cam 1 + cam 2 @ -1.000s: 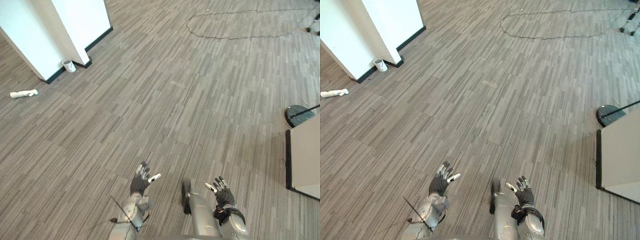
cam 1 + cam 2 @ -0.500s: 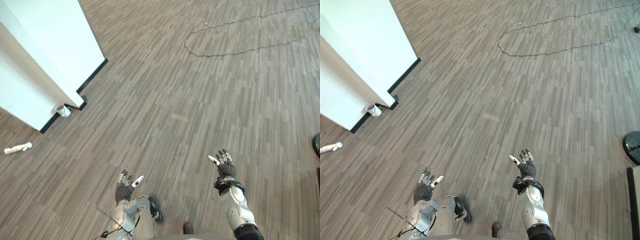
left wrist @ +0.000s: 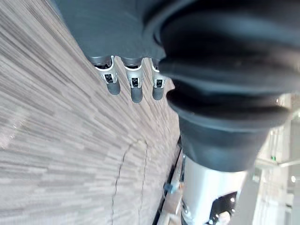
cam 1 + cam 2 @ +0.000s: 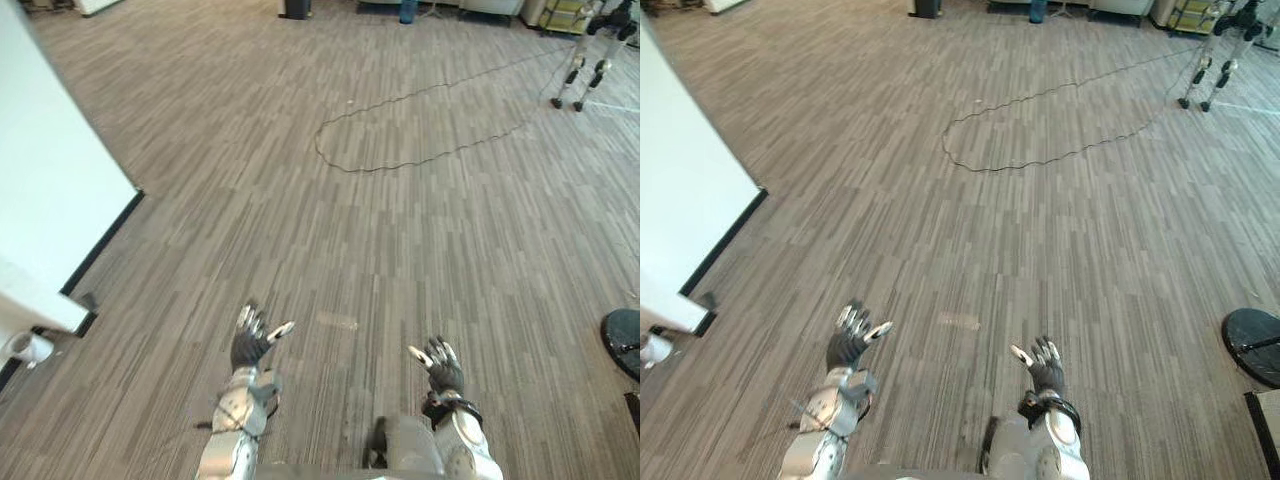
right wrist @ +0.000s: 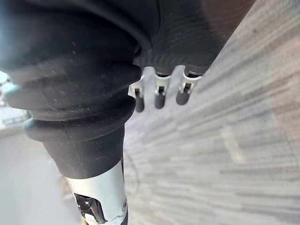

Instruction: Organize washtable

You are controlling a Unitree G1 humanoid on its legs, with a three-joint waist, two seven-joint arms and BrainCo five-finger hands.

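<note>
Both hands hang empty over a grey wood-pattern floor. My left hand (image 4: 250,345) shows low in the eye views, left of centre, its fingers spread and straight. My right hand (image 4: 440,368) is low and right of centre, also spread with nothing in it. In the left wrist view the fingers (image 3: 136,89) point straight out above the floor. The right wrist view has its fingers (image 5: 159,96) straight as well. No washtable and none of its items are in sight.
A white wall (image 4: 50,200) with a dark skirting stands at the left, a small white cup (image 4: 30,347) at its foot. A black cable (image 4: 400,130) loops across the floor ahead. A dark round base (image 4: 622,340) lies at the right edge.
The camera has swung: the wall slid off to the left and the cable loop came nearer the centre. My right hand has risen a little. Both hands stay open.
</note>
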